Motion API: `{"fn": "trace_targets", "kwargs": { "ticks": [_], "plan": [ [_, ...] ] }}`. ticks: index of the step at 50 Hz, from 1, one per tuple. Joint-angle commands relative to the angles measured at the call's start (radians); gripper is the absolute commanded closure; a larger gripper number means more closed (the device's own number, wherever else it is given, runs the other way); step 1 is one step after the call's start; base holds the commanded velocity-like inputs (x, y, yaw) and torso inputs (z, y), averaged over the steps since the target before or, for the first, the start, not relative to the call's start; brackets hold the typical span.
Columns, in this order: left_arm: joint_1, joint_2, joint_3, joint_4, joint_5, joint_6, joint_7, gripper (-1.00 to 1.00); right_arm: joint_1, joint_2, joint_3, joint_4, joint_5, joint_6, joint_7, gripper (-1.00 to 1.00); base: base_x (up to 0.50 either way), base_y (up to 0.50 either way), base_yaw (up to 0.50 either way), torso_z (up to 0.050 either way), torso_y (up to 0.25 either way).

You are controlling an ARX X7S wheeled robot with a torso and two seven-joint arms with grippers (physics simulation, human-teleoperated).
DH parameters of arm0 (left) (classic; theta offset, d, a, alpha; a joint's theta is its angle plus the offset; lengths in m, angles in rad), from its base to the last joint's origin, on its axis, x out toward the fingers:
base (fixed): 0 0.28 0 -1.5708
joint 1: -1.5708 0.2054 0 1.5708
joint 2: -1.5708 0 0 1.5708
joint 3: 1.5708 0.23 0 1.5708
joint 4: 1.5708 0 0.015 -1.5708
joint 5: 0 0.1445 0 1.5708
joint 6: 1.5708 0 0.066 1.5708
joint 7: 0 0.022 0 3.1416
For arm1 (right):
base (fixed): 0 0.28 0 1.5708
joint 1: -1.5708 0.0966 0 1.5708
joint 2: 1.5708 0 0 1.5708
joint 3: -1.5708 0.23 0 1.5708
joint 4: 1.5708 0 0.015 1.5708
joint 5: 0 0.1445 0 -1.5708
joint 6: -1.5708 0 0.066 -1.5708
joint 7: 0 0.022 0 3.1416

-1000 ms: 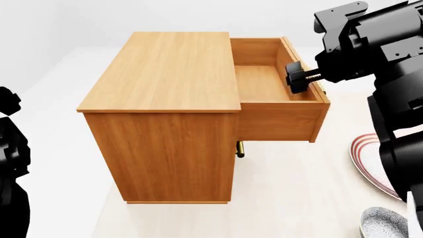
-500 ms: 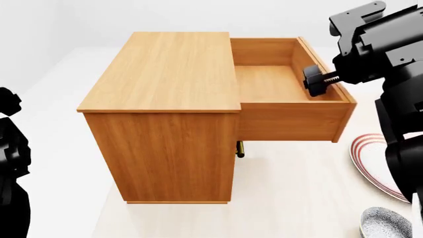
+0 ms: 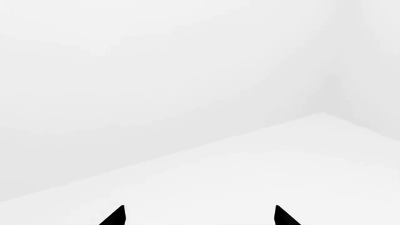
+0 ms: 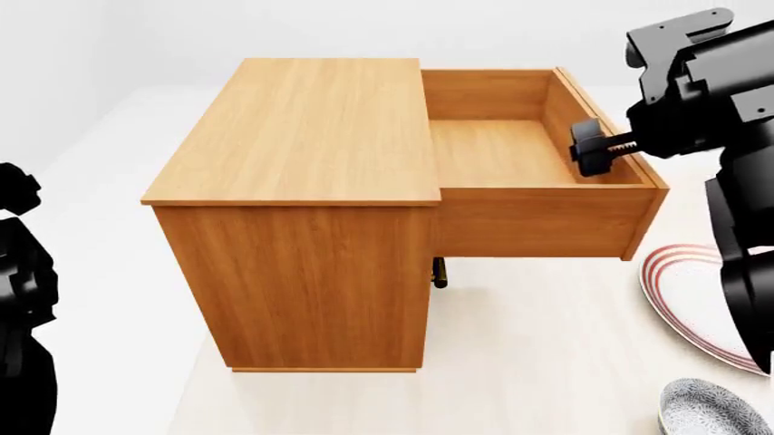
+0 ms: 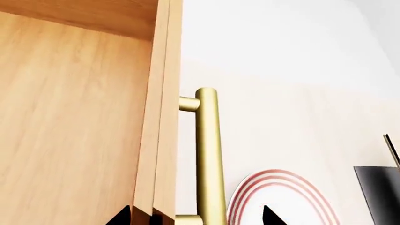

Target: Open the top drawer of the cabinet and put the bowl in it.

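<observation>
Top drawer [image 4: 508, 154] stands pulled well out of the cabinet [image 4: 303, 136], empty. Right gripper [image 4: 593, 149] fingers open around its front panel and brass handle [image 5: 208, 154]. Left gripper [image 3: 198, 216] fingers apart, empty. Bowl [image 4: 711, 408] sits on worktop [image 4: 545, 344], untouched. Risk: overpulling could drag the cabinet.

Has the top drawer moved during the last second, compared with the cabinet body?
Yes. The top drawer has slid further out of the cabinet, toward the plate, with the right claw at its front edge.

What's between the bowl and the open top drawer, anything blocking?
Nothing visible inside the top drawer. The right gripper sits at its front panel, and the plate lies on the floor between the drawer and the bowl.
</observation>
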Motion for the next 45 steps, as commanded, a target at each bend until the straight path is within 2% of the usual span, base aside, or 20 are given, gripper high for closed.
{"fn": "trace_targets", "kwargs": {
  "ticks": [1, 7, 9, 14, 19, 23, 27, 35, 39, 41, 45],
  "plan": [
    [0.001, 0.001, 0.0, 0.0, 0.0, 0.0, 0.001, -1.0, 0.015, 0.037, -0.047, 0.022, -0.105, -0.003, 0.036, -1.0, 0.0, 0.0, 0.0, 0.0, 0.0],
    [0.001, 0.002, 0.001, 0.0, 0.0, -0.001, 0.002, -1.0, 0.096, 0.082, 0.149, 0.008, 0.014, -0.042, 0.083, -1.0, 0.0, 0.0, 0.0, 0.0, 0.002],
    [0.002, 0.001, 0.001, 0.0, 0.0, -0.001, 0.003, -1.0, 0.108, 0.146, 0.247, -0.112, 0.094, 0.002, 0.13, -1.0, 0.0, 0.0, 0.0, 0.0, 0.0],
    [0.005, -0.001, -0.004, 0.0, -0.002, 0.001, 0.004, -1.0, 0.042, 0.305, 0.538, -0.489, 0.294, 0.163, 0.362, -1.0, 0.0, 0.0, 0.0, 0.0, 0.0],
    [0.004, -0.001, -0.006, 0.0, -0.001, 0.0, 0.004, -1.0, -0.027, 0.403, 0.719, -0.724, 0.417, 0.273, 0.487, -1.0, 0.0, 0.0, 0.0, 0.0, 0.0],
    [0.002, -0.003, -0.009, 0.0, -0.002, 0.0, 0.005, -1.0, -0.11, 0.492, 0.776, -0.933, 0.46, 0.302, 0.531, -1.0, 0.0, 0.0, 0.0, 0.0, 0.0],
    [0.004, -0.004, -0.013, 0.0, -0.002, 0.001, 0.006, -1.0, -0.17, 0.587, 0.828, -1.038, 0.462, 0.304, 0.576, -1.0, 0.0, 0.0, 0.0, 0.0, 0.0],
    [0.0, -0.006, -0.011, 0.0, 0.001, 0.001, 0.006, -1.0, -0.317, 0.8, 0.662, -1.158, 0.443, 0.386, 0.484, -1.0, 0.0, 0.0, 0.0, 0.0, 0.0],
    [-0.005, -0.006, -0.009, 0.0, 0.001, -0.002, 0.006, -1.0, -0.469, 0.884, 0.628, -1.218, 0.485, 0.392, 0.431, -1.0, 0.0, 0.0, 0.0, 0.0, 0.0],
    [-0.006, -0.006, -0.008, 0.0, 0.001, -0.003, 0.006, -1.0, -0.557, 0.908, 0.676, -1.238, 0.521, 0.356, 0.426, -1.0, 0.0, 0.0, 0.0, 0.0, 0.0],
    [-0.006, -0.006, -0.007, 0.0, 0.001, -0.004, 0.004, -1.0, -0.779, 0.912, 0.937, -1.242, 0.669, 0.308, 0.444, -1.0, 0.0, 0.0, 0.0, 0.0, 0.0]
  ]
}}
